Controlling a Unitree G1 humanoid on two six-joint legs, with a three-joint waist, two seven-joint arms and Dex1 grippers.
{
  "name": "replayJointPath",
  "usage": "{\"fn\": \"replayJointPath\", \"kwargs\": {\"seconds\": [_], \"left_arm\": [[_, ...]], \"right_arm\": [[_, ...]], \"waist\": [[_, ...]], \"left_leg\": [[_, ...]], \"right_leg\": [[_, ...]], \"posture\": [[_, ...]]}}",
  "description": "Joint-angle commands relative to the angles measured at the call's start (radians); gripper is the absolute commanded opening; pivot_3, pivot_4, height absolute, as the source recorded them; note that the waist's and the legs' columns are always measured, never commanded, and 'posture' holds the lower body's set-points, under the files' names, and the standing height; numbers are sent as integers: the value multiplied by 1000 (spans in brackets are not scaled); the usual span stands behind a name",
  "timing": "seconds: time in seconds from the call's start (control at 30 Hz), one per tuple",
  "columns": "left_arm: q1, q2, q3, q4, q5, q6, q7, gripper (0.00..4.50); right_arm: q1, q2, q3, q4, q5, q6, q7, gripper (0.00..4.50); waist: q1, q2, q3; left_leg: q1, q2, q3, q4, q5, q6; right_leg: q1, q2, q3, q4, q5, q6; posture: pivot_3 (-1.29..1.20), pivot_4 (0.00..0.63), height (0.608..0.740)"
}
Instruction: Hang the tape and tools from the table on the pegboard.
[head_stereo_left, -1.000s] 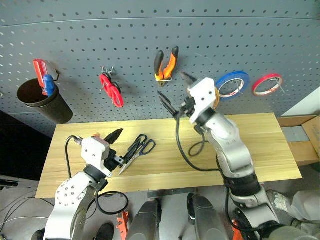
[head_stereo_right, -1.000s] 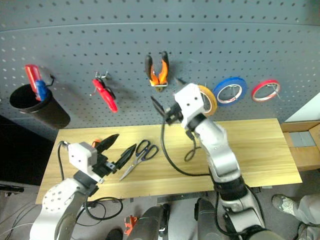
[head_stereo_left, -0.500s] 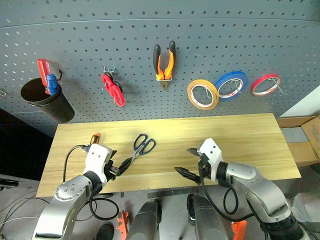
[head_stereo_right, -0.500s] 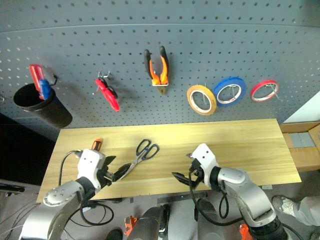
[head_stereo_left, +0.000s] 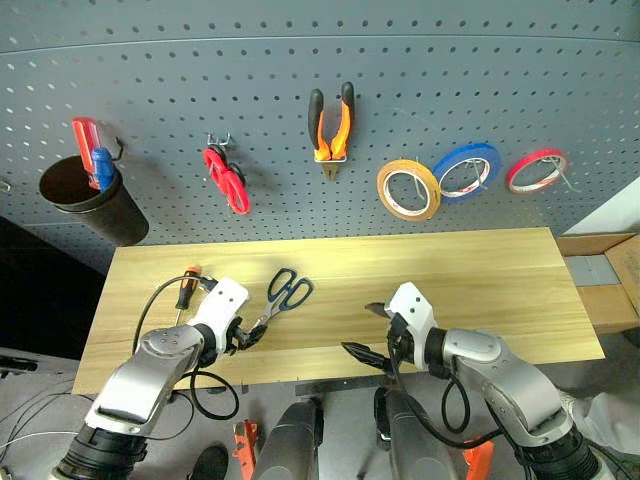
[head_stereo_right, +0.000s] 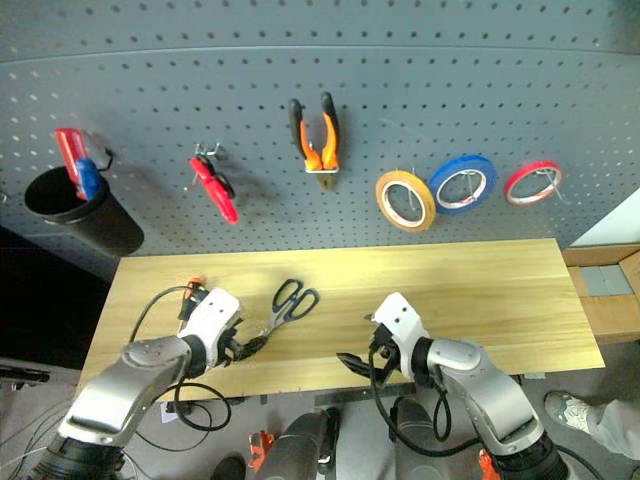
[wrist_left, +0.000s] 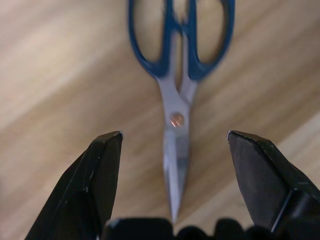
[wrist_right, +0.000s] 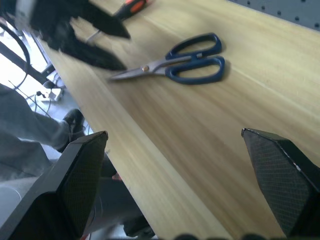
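Head stereo downward; wrist close-ups

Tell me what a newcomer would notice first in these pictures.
The left gripper, jaws open, lies low on the table with the tips of the scissors between its fingers. On the pegboard above already hang the pliers and the tape.

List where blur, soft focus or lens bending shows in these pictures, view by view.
Left wrist view: the scissors are soft, their blue loops most of all, while the left claw reads crisper. Right wrist view: the other arm's claw is smeared and the scissors slightly soft. Both eye views: the pegboard hole rows bow in curves, a wide-lens bend; the table shows even light, without glare.
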Motion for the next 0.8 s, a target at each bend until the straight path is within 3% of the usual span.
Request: {"fn": "replayJointPath", "kwargs": {"seconds": [0.03, 0.63, 0.73, 0.8], "left_arm": [[-38, -19, -9, 55, 27, -30, -3, 3597], [-183, -107, -145, 265, 152, -33, -42, 3597], [-168, -107, -141, 239, 145, -16, -60, 3101], [-158, -108, -132, 217, 144, -15, -62, 2520]], "right_arm": [[4, 4, -15, -51, 24, -73, 30, 4454], [7, -4, 2, -58, 2, -84, -2, 4454], [5, -8, -1, -57, 3, -83, -7, 4500], [5, -11, -4, -55, 4, -84, -8, 4500]], "waist": [[0, 0, 0], [-2, 0, 0], [-2, 0, 0], [-2, 0, 0]], "left_leg": [[0, 0, 0, 0, 0, 0], [0, 0, 0, 1, 0, 0], [0, 0, 0, 1, 0, 0], [0, 0, 0, 1, 0, 0]], "right_leg": [[0, 0, 0, 0, 0, 0], [0, -1, 0, 2, 0, 0], [0, -1, 0, 2, 0, 0], [0, -1, 0, 2, 0, 0]], "posture": [[-41, 336, 740], [-67, 348, 740], [-70, 347, 740], [-70, 347, 740]]}}
